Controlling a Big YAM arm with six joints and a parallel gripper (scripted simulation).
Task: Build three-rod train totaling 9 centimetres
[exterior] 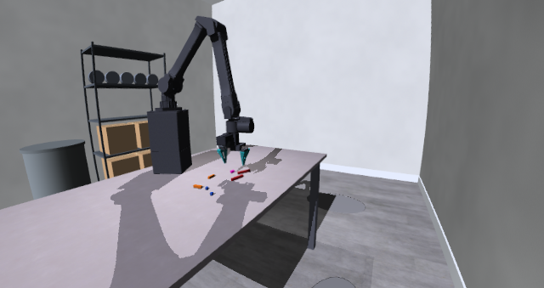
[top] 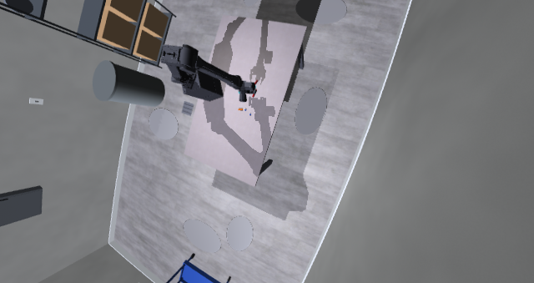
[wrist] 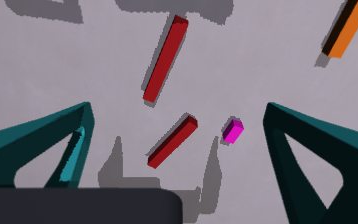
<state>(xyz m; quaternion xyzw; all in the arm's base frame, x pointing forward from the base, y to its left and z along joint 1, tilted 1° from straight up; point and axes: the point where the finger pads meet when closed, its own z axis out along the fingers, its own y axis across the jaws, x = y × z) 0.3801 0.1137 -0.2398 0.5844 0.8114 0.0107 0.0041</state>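
Note:
My gripper [exterior: 234, 163] [wrist: 178, 111] is open and empty above the table. In the wrist view one red rod [wrist: 172, 142] [exterior: 244, 171] lies slanted between the fingers' sides, with a magenta rod [wrist: 233, 131] [exterior: 232, 172] to its right, apart from it. A second red rod [wrist: 165, 60] [exterior: 237, 177] lies higher in that view, separate. An orange rod [wrist: 352, 30] [exterior: 212, 176] shows at the top right. Another orange rod [exterior: 198, 187] [top: 240, 108] lies near a blue rod [exterior: 206, 188] [top: 245, 109]; whether they touch is unclear. A second blue rod [exterior: 212, 194] [top: 250, 114] lies apart.
The table [top: 225, 149] [exterior: 64, 237] carries the rods near its middle, with arm shadows across it. The arm's dark pedestal [exterior: 166, 144] stands at the table's side. A grey bin [exterior: 55, 169] and shelves [exterior: 123, 52] stand beyond it.

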